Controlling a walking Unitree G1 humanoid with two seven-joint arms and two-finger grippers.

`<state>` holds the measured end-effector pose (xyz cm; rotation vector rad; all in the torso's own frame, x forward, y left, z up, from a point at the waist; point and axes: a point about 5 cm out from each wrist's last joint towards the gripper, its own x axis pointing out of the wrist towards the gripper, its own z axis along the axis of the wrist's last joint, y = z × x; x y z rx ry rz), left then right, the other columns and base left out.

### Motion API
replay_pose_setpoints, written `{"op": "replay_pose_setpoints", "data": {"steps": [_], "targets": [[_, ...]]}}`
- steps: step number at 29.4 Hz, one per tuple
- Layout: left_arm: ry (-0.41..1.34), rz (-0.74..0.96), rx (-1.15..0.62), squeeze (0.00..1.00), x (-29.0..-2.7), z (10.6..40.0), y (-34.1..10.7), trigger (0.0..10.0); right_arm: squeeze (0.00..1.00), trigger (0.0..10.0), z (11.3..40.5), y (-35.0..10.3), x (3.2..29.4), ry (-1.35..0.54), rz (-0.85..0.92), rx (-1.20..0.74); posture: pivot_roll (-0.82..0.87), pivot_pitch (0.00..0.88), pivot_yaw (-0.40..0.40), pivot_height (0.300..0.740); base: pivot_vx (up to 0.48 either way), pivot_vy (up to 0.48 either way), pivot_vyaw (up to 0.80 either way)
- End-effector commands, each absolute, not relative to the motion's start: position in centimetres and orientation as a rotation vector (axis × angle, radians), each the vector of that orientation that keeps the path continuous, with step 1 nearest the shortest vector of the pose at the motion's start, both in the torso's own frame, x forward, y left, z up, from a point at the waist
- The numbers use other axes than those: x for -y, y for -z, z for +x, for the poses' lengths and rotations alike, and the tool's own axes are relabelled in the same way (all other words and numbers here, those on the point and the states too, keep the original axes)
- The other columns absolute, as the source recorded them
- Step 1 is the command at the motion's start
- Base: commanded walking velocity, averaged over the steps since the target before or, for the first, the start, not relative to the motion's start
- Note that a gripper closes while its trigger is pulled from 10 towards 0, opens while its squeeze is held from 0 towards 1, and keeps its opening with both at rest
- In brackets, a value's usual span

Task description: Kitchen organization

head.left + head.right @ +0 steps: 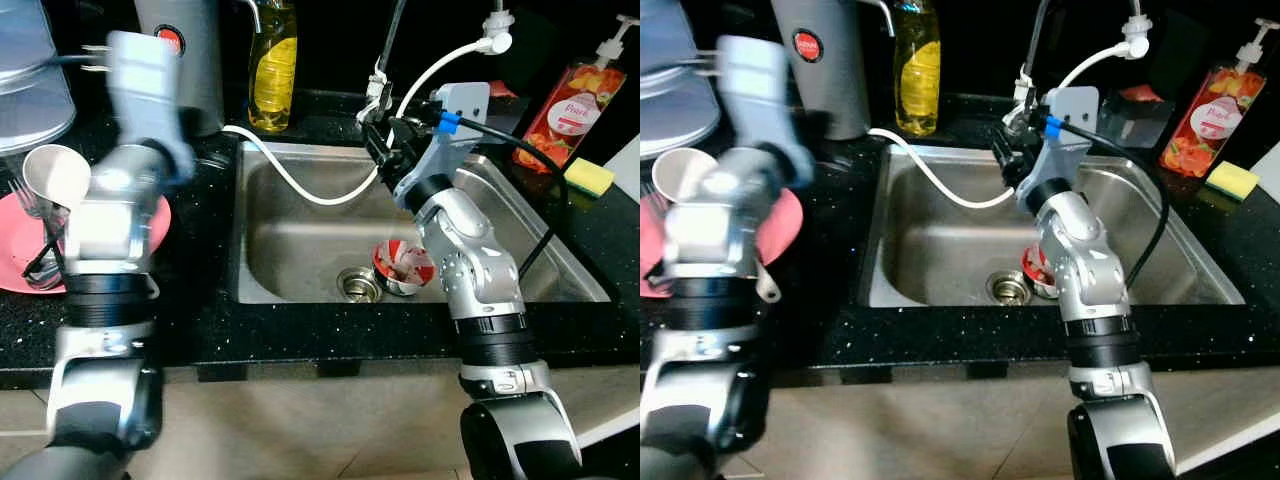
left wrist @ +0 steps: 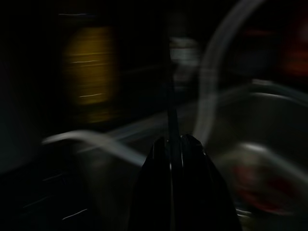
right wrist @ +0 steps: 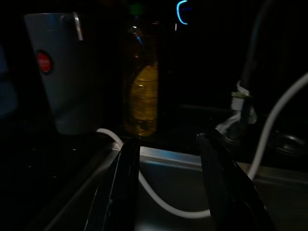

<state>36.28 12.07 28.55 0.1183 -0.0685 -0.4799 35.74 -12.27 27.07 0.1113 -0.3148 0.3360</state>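
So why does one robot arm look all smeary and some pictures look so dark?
In the eye views the left arm is motion-blurred while the right arm and sink stay sharp. The left wrist view is dark and streaky; the right wrist view is dim, yet the yellow bottle shows clearly.

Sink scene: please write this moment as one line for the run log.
right end effector: open, over sink near faucet | left end effector: shut, blurred | red-white bowl: in sink by drain | white hose: across basin

We can make out script lettering on the red soap bottle's (image 1: 573, 110) label, seemingly "Peach", though it is too small to be sure. The grey canister (image 1: 818, 62) carries a round red badge whose writing we cannot read.
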Motion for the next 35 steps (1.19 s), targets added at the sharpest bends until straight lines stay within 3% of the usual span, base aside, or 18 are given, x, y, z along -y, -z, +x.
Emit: {"op": "replay_pose_setpoints", "data": {"steps": [1,4,8,9,10,11,19,20,24,29,31,33,34,35], "targets": [[0.59,0.142,0.079,0.0,-10.2,36.2,-28.8,10.0,0.0,10.0,35.6,-27.2,13.0,-0.305,0.103,0.323,0.21,0.0,-0.082,0.74,0.0,0.0,0.0],[0.763,0.184,0.016,0.0,-7.7,35.5,-27.1,10.0,0.0,10.0,35.5,-27.2,13.2,-0.296,0.104,0.325,0.2,0.0,-0.071,0.74,0.0,0.0,0.0],[0.852,0.232,-0.03,0.0,-6.5,35.1,-25.4,10.0,0.0,10.0,35.5,-27.2,13.2,-0.291,0.106,0.327,0.2,0.0,-0.069,0.74,0.0,0.0,0.0],[0.86,0.255,-0.043,0.48,-6.1,35.2,-24.7,10.0,0.0,10.0,35.5,-27.2,13.2,-0.29,0.107,0.328,0.2,0.0,-0.069,0.74,0.0,0.0,0.0],[0.867,0.271,-0.051,0.48,-6.0,35.3,-24.2,10.0,0.0,10.0,35.4,-27.2,13.2,-0.289,0.107,0.328,0.2,0.0,-0.069,0.74,0.0,0.0,0.0],[0.881,0.266,-0.069,1.0,-5.7,35.3,-23.6,10.0,0.0,10.0,35.4,-27.2,13.3,-0.288,0.107,0.328,0.2,0.0,-0.071,0.74,0.0,0.0,0.0],[0.844,0.297,-0.046,1.0,-5.8,35.4,-23.4,10.0,0.0,10.0,35.4,-27.2,13.3,-0.289,0.108,0.327,0.2,0.0,-0.077,0.74,0.0,0.0,0.0],[0.812,0.284,0.001,0.0,-6.1,35.5,-24.3,10.0,0.0,10.0,35.4,-27.2,13.3,-0.291,0.108,0.327,0.2,0.0,-0.077,0.74,0.0,0.0,0.0],[0.716,0.262,0.093,0.0,-7.2,35.9,-26.3,10.0,0.0,10.0,35.4,-27.1,13.1,-0.295,0.11,0.325,0.21,0.0,-0.078,0.74,0.0,0.0,0.0],[0.499,0.272,0.071,0.0,-10.1,36.5,-27.7,10.0,0.0,10.0,35.4,-27.1,13.0,-0.3,0.112,0.325,0.21,0.0,-0.077,0.74,0.0,0.0,0.0],[0.499,0.272,0.071,0.0,-10.1,36.5,-27.7,10.0,0.0,10.0,35.4,-27.1,13.0,-0.3,0.112,0.325,0.21,0.0,-0.077,0.74,0.0,0.0,0.0],[0.223,0.208,0.003,0.0,-14.3,36.9,-27.9,10.0,0.0,10.0,35.4,-27.0,13.1,-0.299,0.113,0.321,0.22,0.0,-0.078,0.74,0.0,0.0,0.0],[0.223,0.208,0.003,0.0,-14.3,36.9,-27.9,10.0,0.0,10.0,35.4,-27.0,13.1,-0.299,0.113,0.321,0.22,0.0,-0.078,0.74,0.0,0.0,0.0],[0.094,0.169,-0.035,0.0,-16.7,36.6,-27.7,10.0,0.0,10.0,35.4,-26.9,13.1,-0.3,0.114,0.318,0.22,0.0,-0.079,0.74,0.0,0.0,0.0]]}}
